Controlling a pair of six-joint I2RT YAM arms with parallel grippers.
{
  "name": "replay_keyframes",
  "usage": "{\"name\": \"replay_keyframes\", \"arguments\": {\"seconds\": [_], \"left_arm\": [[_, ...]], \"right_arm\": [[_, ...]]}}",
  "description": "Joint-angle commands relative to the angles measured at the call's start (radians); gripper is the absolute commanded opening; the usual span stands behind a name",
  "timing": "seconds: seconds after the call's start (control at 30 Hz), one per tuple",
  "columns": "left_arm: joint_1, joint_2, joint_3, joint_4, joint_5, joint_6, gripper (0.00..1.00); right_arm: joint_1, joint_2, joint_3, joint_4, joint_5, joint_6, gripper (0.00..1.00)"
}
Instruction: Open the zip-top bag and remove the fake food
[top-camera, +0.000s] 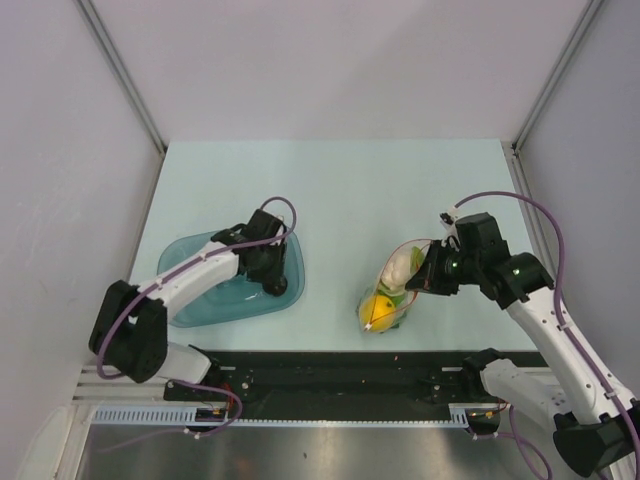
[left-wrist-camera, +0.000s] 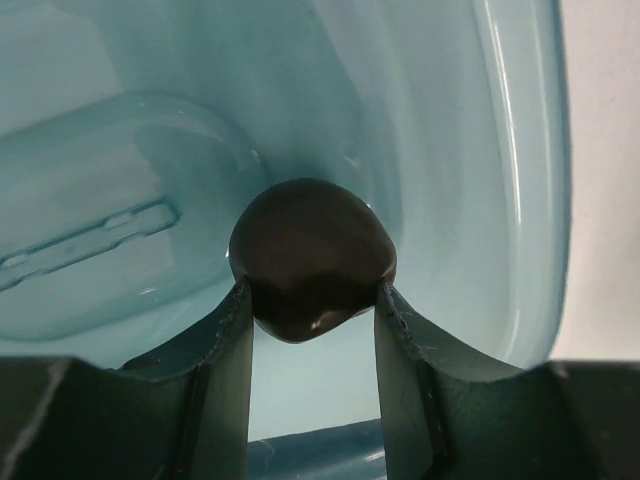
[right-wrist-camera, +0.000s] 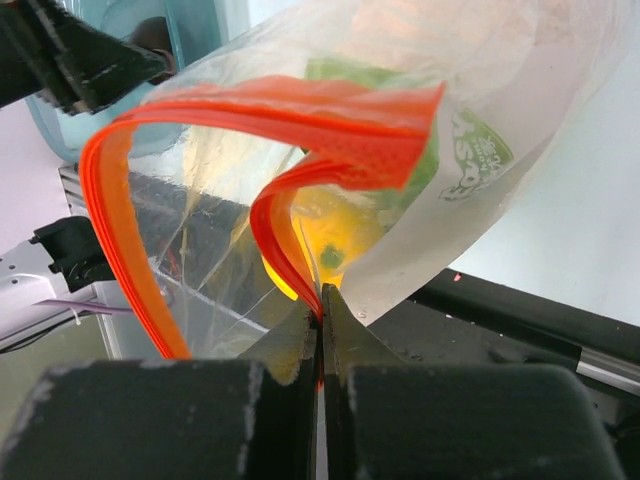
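The zip-top bag (top-camera: 392, 290) sat near the front edge of the table (top-camera: 330, 190), its mouth gaping, with the right gripper (right-wrist-camera: 320, 325) pinched tight on its red zip strip (right-wrist-camera: 300, 120). A yellow fruit (top-camera: 378, 311) and a cauliflower (top-camera: 400, 265) were inside. The left gripper (left-wrist-camera: 313, 305) clasped a dark piece (left-wrist-camera: 312, 250) over the teal tray (left-wrist-camera: 520, 200).

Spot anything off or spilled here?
Nothing spilled or damaged. Only oddity: the zip strip of the zip-top bag is twisted and folded over where the right gripper pinches it. Left gripper holds the dark piece over the teal tray.
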Motion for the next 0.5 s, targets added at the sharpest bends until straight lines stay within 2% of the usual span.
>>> {"name": "replay_keyframes", "arguments": {"seconds": [0.0, 0.1, 0.13, 0.23, 0.33, 0.47], "left_arm": [[0.012, 0.077, 0.023, 0.07, 0.09, 0.044, 0.16], [0.012, 0.085, 0.013, 0.084, 0.11, 0.044, 0.32], [0.013, 0.079, 0.008, 0.087, 0.113, 0.041, 0.44], [0.012, 0.057, -0.01, 0.113, 0.158, 0.041, 0.62], [0.012, 0.004, -0.001, 0.106, 0.181, 0.03, 0.69], [0.01, -0.14, 0.022, 0.083, 0.179, -0.002, 0.71]], "right_arm": [[-0.005, 0.004, 0.01, 0.024, -0.008, -0.003, 0.0], [-0.005, 0.007, 0.004, 0.024, -0.008, -0.005, 0.0], [-0.005, 0.006, 0.0, 0.025, -0.004, -0.006, 0.0], [-0.005, -0.005, -0.008, 0.022, 0.006, -0.008, 0.0], [-0.005, -0.017, -0.02, 0.027, 0.021, -0.012, 0.0], [-0.008, -0.036, -0.04, 0.029, 0.032, -0.02, 0.0]]}}
